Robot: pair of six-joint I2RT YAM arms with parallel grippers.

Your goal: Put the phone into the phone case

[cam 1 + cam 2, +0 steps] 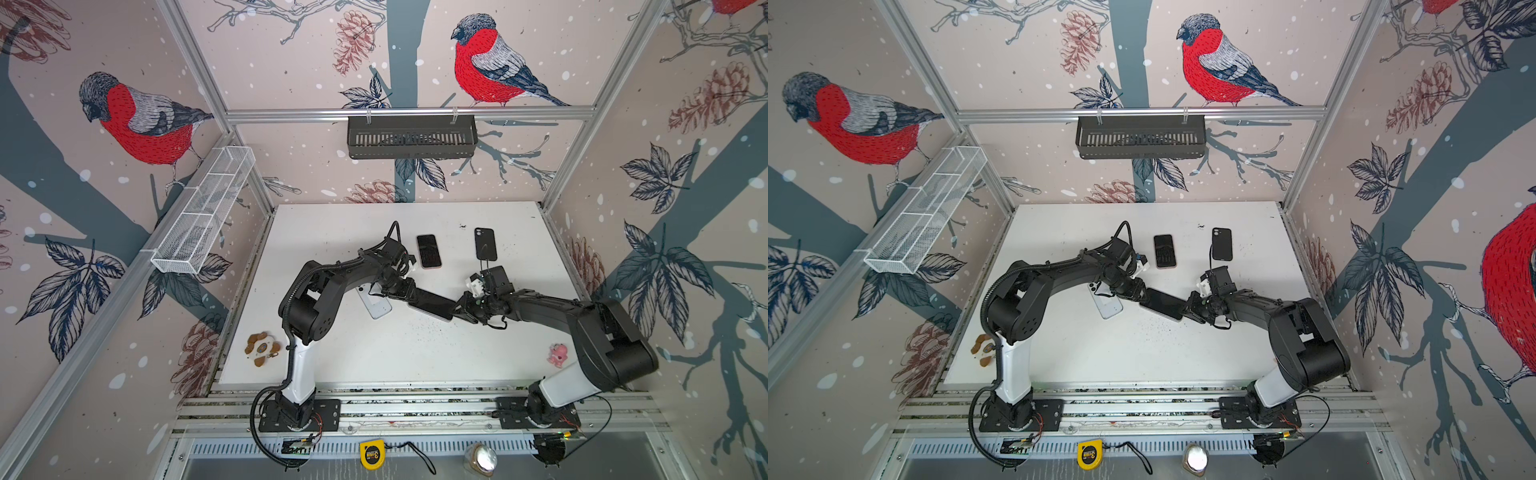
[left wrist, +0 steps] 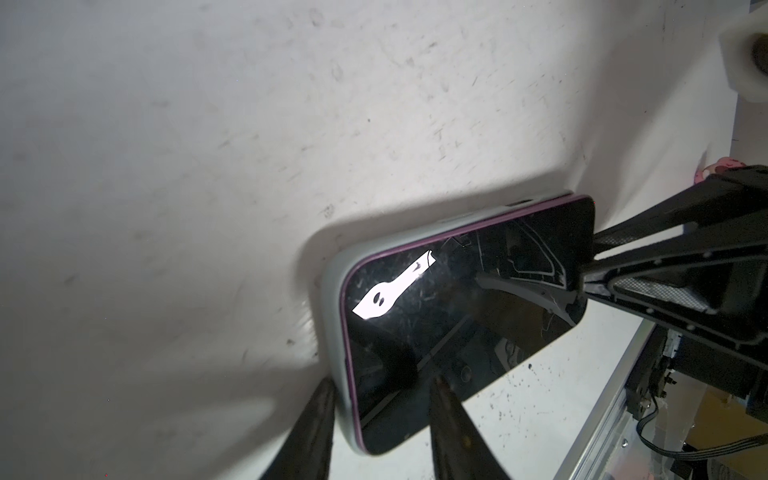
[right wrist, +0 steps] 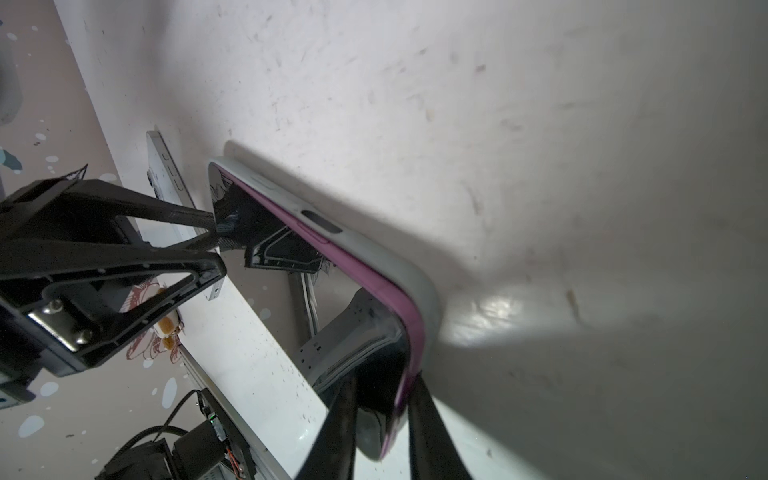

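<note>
A phone (image 1: pixel 432 305) with a dark screen and a purple rim hangs over the middle of the table, both grippers on it. A light grey phone case (image 2: pixel 332 291) wraps its back and long edge. My left gripper (image 1: pixel 409 291) is closing on one short end, one finger over the screen (image 2: pixel 451 415), one behind the case (image 2: pixel 313 428). My right gripper (image 1: pixel 457 309) is part open around the opposite end (image 3: pixel 386 378), where the purple rim (image 3: pixel 411 332) shows beside the case (image 3: pixel 428 299). Both top views show the phone (image 1: pixel 1163 305) tilted between the arms.
A white phone or case (image 1: pixel 376 307) lies under the left arm. Farther back lie a black phone (image 1: pixel 429 250) and a black case (image 1: pixel 485 244). A brown-and-white toy (image 1: pixel 262 348) sits front left, a pink toy (image 1: pixel 557 353) front right.
</note>
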